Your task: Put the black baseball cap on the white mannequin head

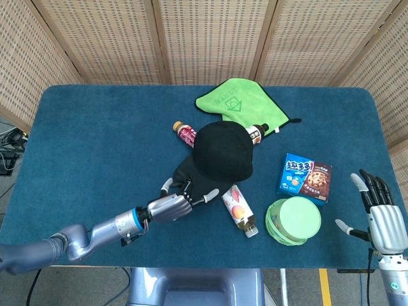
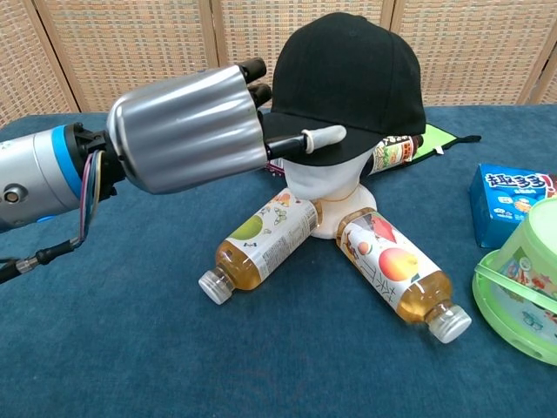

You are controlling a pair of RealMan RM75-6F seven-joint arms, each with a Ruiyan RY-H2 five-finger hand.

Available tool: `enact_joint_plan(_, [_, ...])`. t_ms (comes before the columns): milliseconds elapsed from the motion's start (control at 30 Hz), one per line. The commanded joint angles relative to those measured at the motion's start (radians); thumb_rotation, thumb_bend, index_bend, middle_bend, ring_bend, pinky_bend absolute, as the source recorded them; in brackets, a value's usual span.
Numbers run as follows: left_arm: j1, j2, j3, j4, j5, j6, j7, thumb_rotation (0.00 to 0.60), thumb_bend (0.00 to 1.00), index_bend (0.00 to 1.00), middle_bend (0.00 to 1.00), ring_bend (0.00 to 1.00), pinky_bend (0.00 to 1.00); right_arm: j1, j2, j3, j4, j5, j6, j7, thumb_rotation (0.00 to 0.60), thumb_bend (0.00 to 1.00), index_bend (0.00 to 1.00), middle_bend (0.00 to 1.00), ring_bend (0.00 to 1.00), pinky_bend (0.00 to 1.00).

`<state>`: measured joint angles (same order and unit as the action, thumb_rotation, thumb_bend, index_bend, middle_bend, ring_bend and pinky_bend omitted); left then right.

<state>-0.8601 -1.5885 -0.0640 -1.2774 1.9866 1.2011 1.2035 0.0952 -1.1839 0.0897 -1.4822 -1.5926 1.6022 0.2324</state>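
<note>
The black baseball cap (image 2: 348,70) sits on the white mannequin head (image 2: 324,187), its brim low over the forehead and pointing toward me. From above, the cap (image 1: 222,150) hides the head entirely. My left hand (image 2: 187,126) holds the brim from the front, thumb under it and the other fingers over it. In the head view the left hand (image 1: 171,206) lies just front-left of the cap. My right hand (image 1: 382,220) hovers open at the table's front right corner, far from the cap, and does not show in the chest view.
Two juice bottles (image 2: 261,239) (image 2: 396,274) lie splayed at the mannequin's base, and a red-labelled bottle (image 1: 185,134) lies behind it. A green cloth (image 1: 236,102) is at the back. A blue cookie box (image 1: 306,175) and a green lidded bucket (image 1: 293,220) stand to the right.
</note>
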Motion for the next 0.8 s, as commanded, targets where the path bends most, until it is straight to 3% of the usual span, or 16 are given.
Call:
enact_joint_plan(33, [0.009, -0.001, 0.009, -0.003, 0.005, 0.004, 0.0, 0.6, 0.0, 0.0, 0.79, 0.54, 0.45, 0.0, -0.001, -0.001, 0.0, -0.003, 0.002, -0.003, 0.6, 0.05, 0.0, 0.0, 0.0, 0.0])
enact_joint_plan(433, [0.028, 0.007, 0.029, 0.001, 0.025, 0.003, -0.007, 0.6, 0.0, 0.0, 0.92, 0.5, 0.45, 0.002, -0.006, -0.003, -0.002, -0.005, -0.002, -0.017, 0.6, 0.05, 0.0, 0.0, 0.0, 0.0])
enact_joint_plan(800, [0.025, 0.006, 0.03, 0.001, 0.046, 0.0, -0.016, 0.6, 0.0, 0.03, 0.9, 0.55, 0.48, 0.001, -0.005, -0.003, -0.002, -0.005, 0.0, -0.016, 0.6, 0.05, 0.0, 0.0, 0.0, 0.0])
